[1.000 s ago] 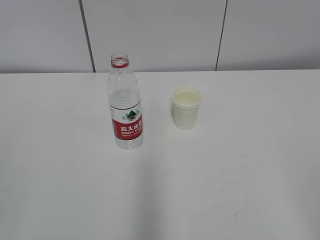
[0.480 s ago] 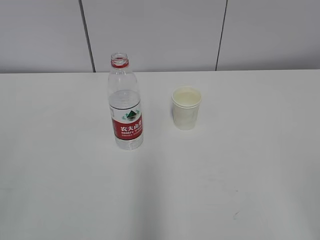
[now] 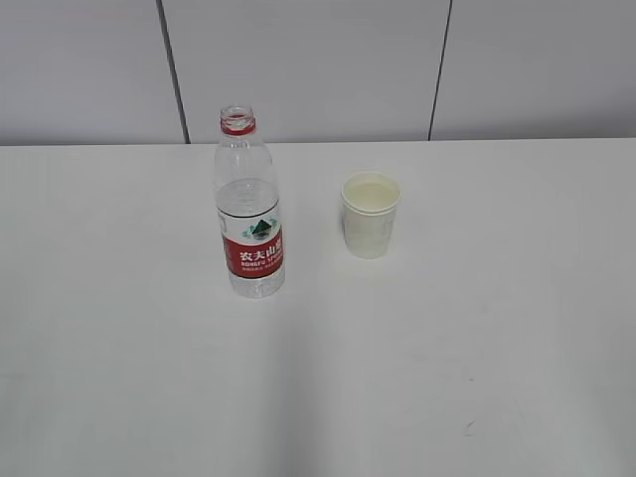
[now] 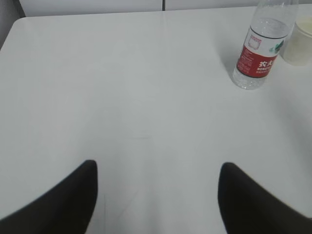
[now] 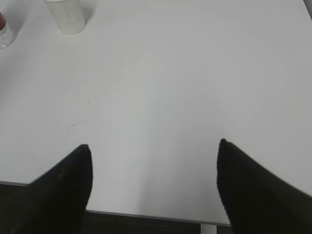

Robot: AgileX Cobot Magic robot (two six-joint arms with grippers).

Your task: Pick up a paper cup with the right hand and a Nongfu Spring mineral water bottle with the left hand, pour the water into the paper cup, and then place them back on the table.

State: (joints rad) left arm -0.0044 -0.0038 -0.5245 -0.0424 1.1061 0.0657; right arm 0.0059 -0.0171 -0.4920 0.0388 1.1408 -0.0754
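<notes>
On white table – grey wall panels behind – both pincers gape, empty.

No change seen between the earlier pictures and now. Same spot and same upright stand for the bottle. Same spot for the paper cup beside it. No arm moved into the outside view over the table.

White table, faint scuffs; upright capless bottle and paper cup standing near, apart.
</notes>
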